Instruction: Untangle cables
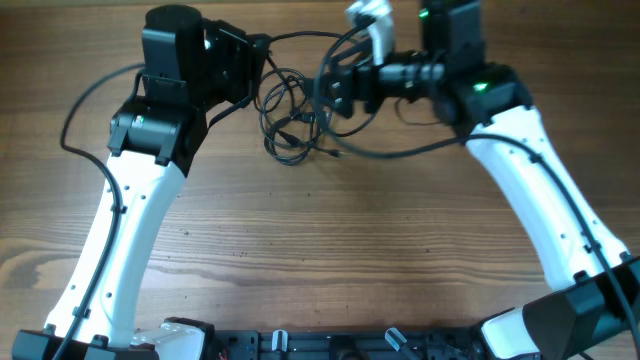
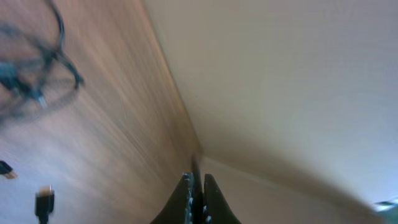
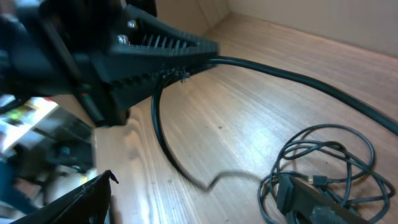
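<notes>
The cables (image 1: 290, 118) are thin black cords lying in a tangled coil at the far middle of the wooden table; the coil also shows, blurred, in the left wrist view (image 2: 38, 74) and in the right wrist view (image 3: 329, 163). My left gripper (image 1: 260, 47) is shut on a strand that runs right from its toothed tips (image 3: 213, 53); its jaws (image 2: 197, 178) stand pressed together. My right gripper (image 1: 333, 92) is open high above the coil, one finger (image 3: 74, 202) far to the left. The other finger (image 3: 314, 205) only shows in front of the loops, with no strand held between the two.
Two loose plug ends (image 2: 43, 202) lie on the wood near the coil. A pale wall (image 2: 286, 81) rises along the table's far edge. A white part is fixed to the gripper of the right arm, whose own thick wire (image 1: 400, 150) arcs over the table.
</notes>
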You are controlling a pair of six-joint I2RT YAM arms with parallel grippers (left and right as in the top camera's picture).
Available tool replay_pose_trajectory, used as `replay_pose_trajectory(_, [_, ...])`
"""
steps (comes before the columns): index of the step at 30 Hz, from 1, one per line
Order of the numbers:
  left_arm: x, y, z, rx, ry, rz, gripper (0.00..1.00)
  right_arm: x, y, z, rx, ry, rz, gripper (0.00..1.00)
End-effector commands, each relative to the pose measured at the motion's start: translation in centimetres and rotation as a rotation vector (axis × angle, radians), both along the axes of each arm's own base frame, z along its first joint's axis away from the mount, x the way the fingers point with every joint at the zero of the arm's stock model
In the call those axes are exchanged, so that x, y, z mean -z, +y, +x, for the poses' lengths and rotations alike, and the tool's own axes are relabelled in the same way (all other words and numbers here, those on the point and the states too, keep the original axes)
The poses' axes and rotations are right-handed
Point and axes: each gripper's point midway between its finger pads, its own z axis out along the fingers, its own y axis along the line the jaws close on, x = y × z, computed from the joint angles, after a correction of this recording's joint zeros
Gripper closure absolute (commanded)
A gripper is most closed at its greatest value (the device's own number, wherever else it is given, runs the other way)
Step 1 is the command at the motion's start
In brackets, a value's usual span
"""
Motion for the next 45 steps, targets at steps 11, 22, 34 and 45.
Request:
replay_pose_trajectory(11, [1.0, -0.6, -1.0, 0.000, 0.100, -0.071, 0.68, -1.2, 2.0, 2.0, 0.140, -0.080, -0.004, 0.95])
replay_pose_trajectory(22, [6.5, 5.1, -3.0, -0.173, 0.254, 0.269, 0.00, -7.3, -26.0, 11.9, 0.901, -0.024, 0.224, 0.96])
replay_pose_trajectory(34, [6.3, 3.1, -3.3, 0.026, 0.142, 0.454, 0.00, 7.7, -63.2, 7.6, 2.030, 0.076, -0.235, 0.95])
replay_pose_trajectory(45, [6.8, -0.3, -3.1, 0.129, 0.090, 0.498, 0.00, 12.4, -59.2, 11.9, 1.714, 0.251, 0.018, 0.01])
